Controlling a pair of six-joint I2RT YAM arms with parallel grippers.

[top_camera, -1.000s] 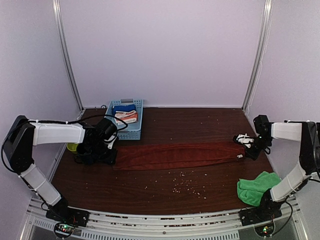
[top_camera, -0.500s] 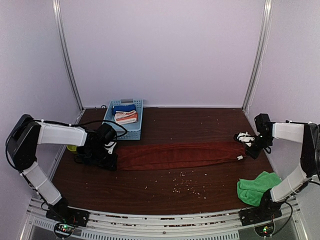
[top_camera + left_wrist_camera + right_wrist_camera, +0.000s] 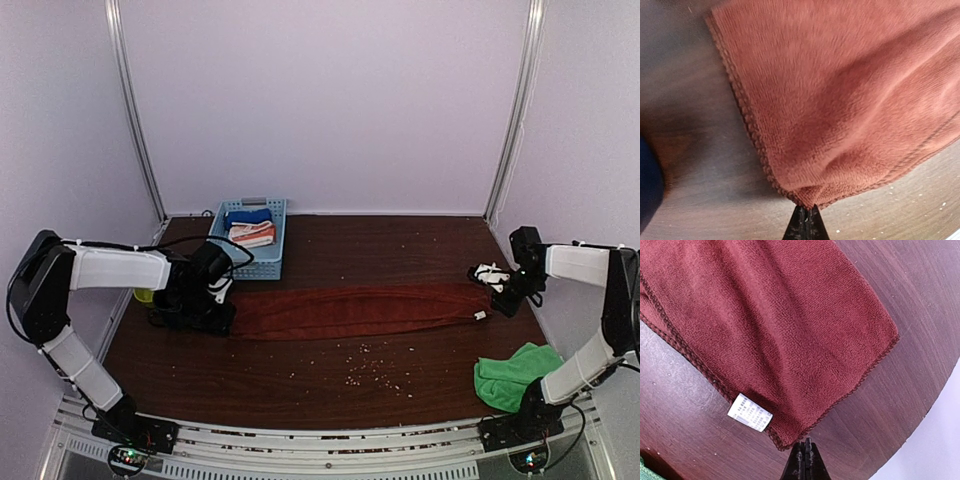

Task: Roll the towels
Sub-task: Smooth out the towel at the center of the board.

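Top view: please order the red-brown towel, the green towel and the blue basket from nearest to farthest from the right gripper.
1. Red-brown towel: its right corner is pinched in the right gripper.
2. Green towel: at the near right corner of the table.
3. Blue basket: far left, at the back.

Rust-brown towel [image 3: 355, 310] folded into long narrow band, laid flat across middle of table [image 3: 400, 245] from left to right, white tag [image 3: 749, 412] at right-end corner, bright green towel [image 3: 512, 374] crumpled in heap at near right table corner.
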